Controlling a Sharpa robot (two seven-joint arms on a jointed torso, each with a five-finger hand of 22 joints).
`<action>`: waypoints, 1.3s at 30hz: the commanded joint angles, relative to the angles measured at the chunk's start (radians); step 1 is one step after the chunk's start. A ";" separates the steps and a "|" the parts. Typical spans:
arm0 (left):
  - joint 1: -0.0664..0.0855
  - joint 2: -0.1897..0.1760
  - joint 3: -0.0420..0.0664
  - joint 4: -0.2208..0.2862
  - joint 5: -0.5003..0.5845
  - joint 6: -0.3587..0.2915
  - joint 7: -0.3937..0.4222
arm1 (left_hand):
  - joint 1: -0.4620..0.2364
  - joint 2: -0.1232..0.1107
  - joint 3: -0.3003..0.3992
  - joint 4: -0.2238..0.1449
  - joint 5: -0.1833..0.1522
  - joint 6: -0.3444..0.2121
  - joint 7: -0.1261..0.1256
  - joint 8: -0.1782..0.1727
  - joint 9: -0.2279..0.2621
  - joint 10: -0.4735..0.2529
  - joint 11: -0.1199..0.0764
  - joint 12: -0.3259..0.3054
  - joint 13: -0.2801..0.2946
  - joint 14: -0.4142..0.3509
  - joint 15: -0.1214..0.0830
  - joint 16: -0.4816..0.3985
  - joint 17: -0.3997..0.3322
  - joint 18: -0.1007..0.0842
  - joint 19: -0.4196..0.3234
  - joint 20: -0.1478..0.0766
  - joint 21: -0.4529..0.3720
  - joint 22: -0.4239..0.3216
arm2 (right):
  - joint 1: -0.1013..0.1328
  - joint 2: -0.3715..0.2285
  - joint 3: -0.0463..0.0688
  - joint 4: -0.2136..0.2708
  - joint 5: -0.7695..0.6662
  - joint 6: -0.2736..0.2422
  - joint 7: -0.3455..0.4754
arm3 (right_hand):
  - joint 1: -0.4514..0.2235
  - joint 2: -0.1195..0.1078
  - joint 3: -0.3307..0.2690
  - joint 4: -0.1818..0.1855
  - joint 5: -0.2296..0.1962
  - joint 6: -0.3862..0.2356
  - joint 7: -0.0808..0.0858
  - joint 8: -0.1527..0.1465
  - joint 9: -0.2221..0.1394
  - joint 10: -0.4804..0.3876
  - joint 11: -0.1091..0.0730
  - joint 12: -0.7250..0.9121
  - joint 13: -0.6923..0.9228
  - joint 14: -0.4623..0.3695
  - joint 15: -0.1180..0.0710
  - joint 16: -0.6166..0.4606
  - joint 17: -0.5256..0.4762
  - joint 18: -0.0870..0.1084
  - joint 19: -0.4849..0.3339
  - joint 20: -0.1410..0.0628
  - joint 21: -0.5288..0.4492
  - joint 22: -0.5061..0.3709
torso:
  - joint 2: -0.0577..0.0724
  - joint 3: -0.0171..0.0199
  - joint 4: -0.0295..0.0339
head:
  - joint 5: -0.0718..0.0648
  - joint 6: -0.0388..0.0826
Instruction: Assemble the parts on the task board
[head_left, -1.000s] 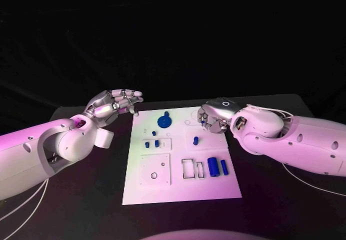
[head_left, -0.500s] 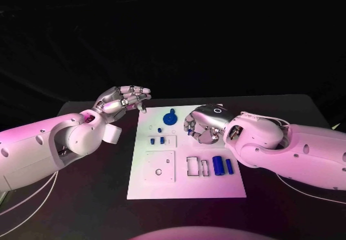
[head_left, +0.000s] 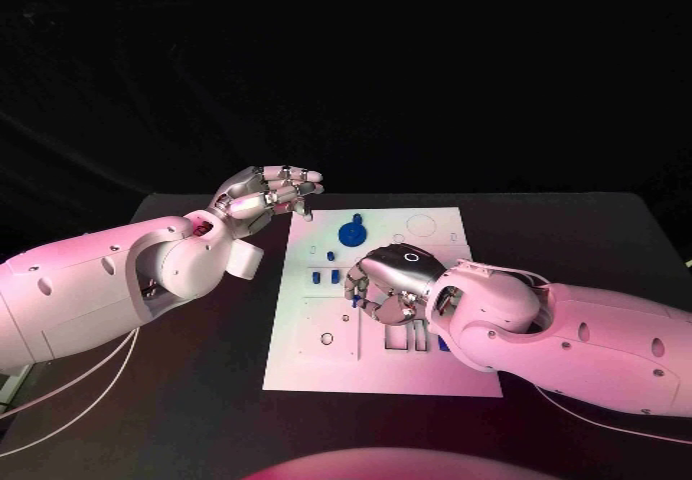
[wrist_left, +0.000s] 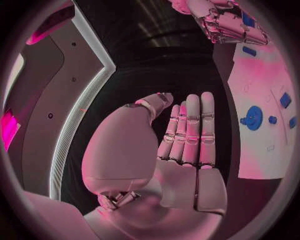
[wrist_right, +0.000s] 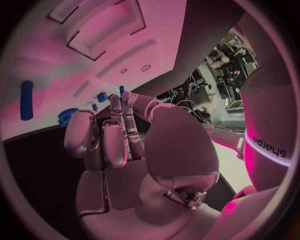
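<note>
Overhead, right hand curled, small blue part held at the fingertips.

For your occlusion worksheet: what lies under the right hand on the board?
Small blue parts peek out beside the right hand over the board; whatever lies directly beneath its fingers is covered.

Black surface, matte, runs edge to edge under both arms. White task board lies flat on it, roughly centred, long side running away from the robot. Board's near corners and left edge sit fully on the surface; its right side is partly covered by the right arm.
</note>
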 joint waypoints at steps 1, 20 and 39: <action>0.000 0.005 0.001 0.000 -0.005 0.021 0.007 | -0.005 0.008 -0.001 -0.008 -0.002 -0.005 0.006 -0.004 -0.001 0.000 0.005 -0.007 -0.001 0.002 0.007 -0.006 -0.001 0.013 0.006 0.003 -0.005 -0.002 | -0.013 0.014 0.000 -0.016 0.003 -0.005 0.030 | -0.006 0.001 0.006 -0.001 0.005 -0.002 0.004 0.003 0.001 0.024 -0.029 0.001 0.001 0.041 -0.003 0.007 0.000 -0.009 -0.001 0.002 -0.005 -0.001 | 0.001 -0.0001 0.0028 | 0.014 -0.006; 0.000 0.009 0.001 0.001 -0.005 0.022 0.006 | -0.006 0.009 -0.001 -0.007 -0.001 -0.005 0.006 -0.004 -0.001 0.000 0.005 -0.007 -0.001 0.001 0.008 -0.006 -0.002 0.013 0.005 0.003 -0.006 -0.002 | -0.064 0.069 -0.004 -0.077 -0.022 -0.035 0.043 | -0.007 0.000 0.007 -0.002 0.005 -0.005 0.004 0.002 0.001 0.023 -0.028 -0.001 0.002 0.042 -0.003 0.009 0.003 -0.010 0.000 0.002 -0.004 0.000 | 0.002 0.0014 0.0020 | 0.041 -0.024; 0.000 0.007 0.001 0.002 -0.005 0.025 0.001 | -0.006 0.009 -0.001 -0.007 -0.001 -0.005 0.006 -0.004 -0.001 0.000 0.005 -0.007 -0.001 0.001 0.008 -0.006 -0.002 0.013 0.005 0.003 -0.006 -0.002 | -0.070 0.081 -0.004 -0.104 -0.059 -0.042 0.035 | -0.008 0.001 0.007 -0.003 0.005 -0.005 0.005 0.003 0.002 0.023 -0.027 -0.001 0.004 0.042 -0.002 0.010 0.003 -0.010 0.000 0.003 -0.003 0.002 | 0.001 0.0009 0.0019 | 0.043 -0.031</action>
